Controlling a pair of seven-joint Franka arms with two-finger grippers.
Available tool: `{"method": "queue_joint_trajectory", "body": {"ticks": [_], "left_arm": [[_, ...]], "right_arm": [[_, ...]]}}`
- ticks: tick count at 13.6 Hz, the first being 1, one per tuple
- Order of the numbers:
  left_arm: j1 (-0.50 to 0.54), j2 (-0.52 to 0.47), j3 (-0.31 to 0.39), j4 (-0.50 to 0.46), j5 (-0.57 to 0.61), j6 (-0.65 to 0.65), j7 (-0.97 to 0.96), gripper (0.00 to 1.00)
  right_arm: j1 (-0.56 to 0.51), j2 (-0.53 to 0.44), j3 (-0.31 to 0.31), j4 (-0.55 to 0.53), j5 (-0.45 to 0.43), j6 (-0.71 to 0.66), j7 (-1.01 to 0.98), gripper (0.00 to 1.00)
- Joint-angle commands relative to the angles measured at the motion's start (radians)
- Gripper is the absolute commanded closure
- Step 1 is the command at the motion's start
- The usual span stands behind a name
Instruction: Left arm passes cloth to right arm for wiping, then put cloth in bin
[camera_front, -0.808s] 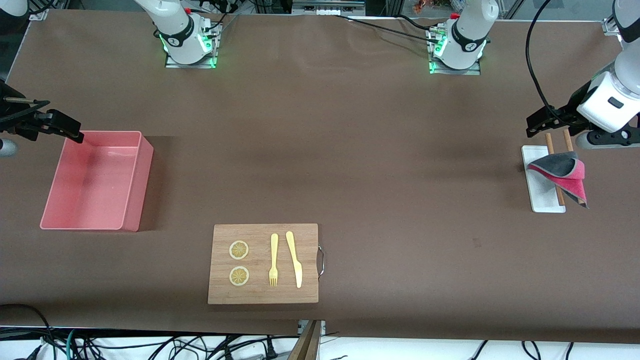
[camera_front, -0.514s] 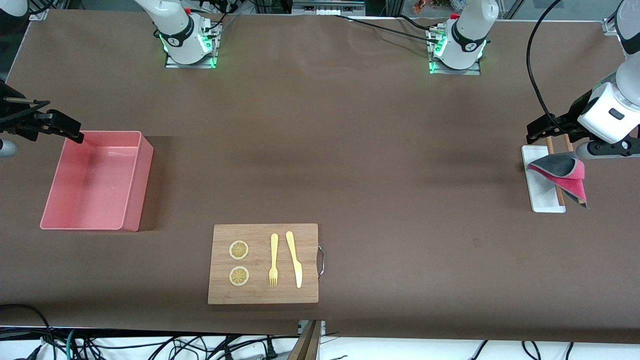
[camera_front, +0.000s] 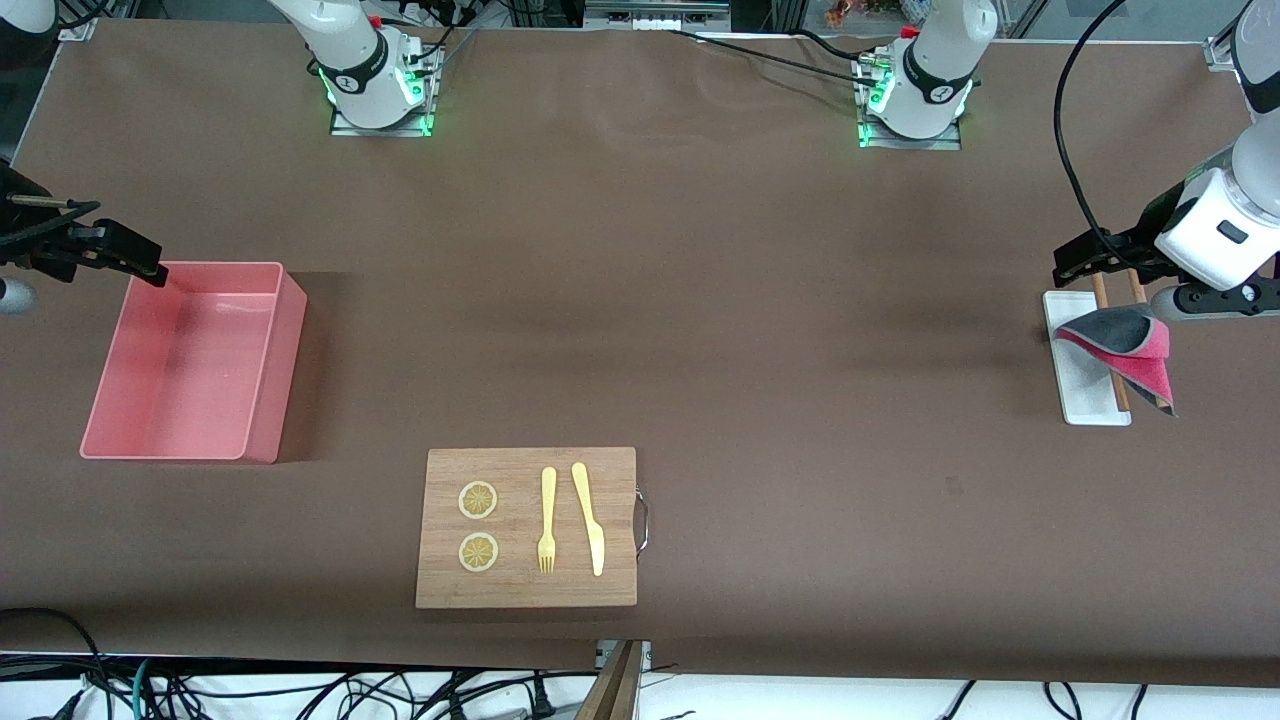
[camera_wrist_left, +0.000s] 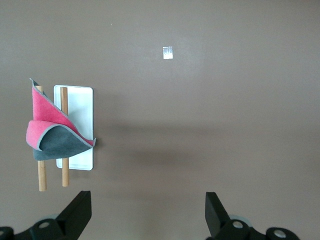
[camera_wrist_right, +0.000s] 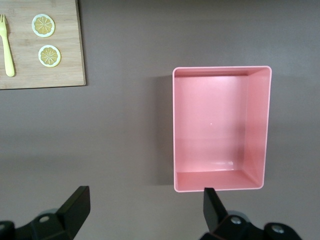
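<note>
Crumpled pink-grey cloth (camera_front: 1128, 345) draped over sticks; pink bin (camera_front: 190, 440) empty.

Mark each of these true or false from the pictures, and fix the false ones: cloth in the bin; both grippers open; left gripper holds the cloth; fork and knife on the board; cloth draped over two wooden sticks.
1. The cloth lies in the bin. False: it rests at the white tray, at the left arm's end of the table; the bin holds nothing.
2. Both grippers are open. True: the left gripper and the right gripper show spread fingers.
3. The left gripper holds the cloth. False: it is above the table beside the tray, with nothing in it.
4. A fork and a knife lie on the board. True.
5. The cloth is draped over two wooden sticks. True.
</note>
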Motion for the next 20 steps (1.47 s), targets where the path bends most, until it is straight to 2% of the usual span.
{"method": "queue_joint_trajectory", "body": {"ticks": [1, 9, 17, 18, 20], "left_arm": [[-0.006, 0.023, 0.006, 0.032, -0.011, -0.053, -0.008, 0.00], [-0.006, 0.025, 0.006, 0.032, -0.009, -0.107, -0.005, 0.00], [-0.006, 0.025, 0.004, 0.032, -0.006, -0.129, 0.100, 0.00], [-0.003, 0.025, 0.004, 0.033, 0.006, -0.129, 0.117, 0.00], [-0.012, 0.023, -0.008, 0.033, 0.130, -0.129, 0.140, 0.00]], "right_arm": [[0.000, 0.015, 0.002, 0.027, -0.012, -0.005, -0.012, 0.00], [0.000, 0.015, 0.002, 0.027, -0.011, 0.006, -0.029, 0.00], [0.000, 0.015, 0.002, 0.029, -0.009, 0.006, -0.029, 0.00], [0.000, 0.015, 0.002, 0.029, -0.009, 0.006, -0.027, 0.00], [0.000, 0.015, 0.002, 0.027, -0.009, 0.006, -0.027, 0.00]]}}
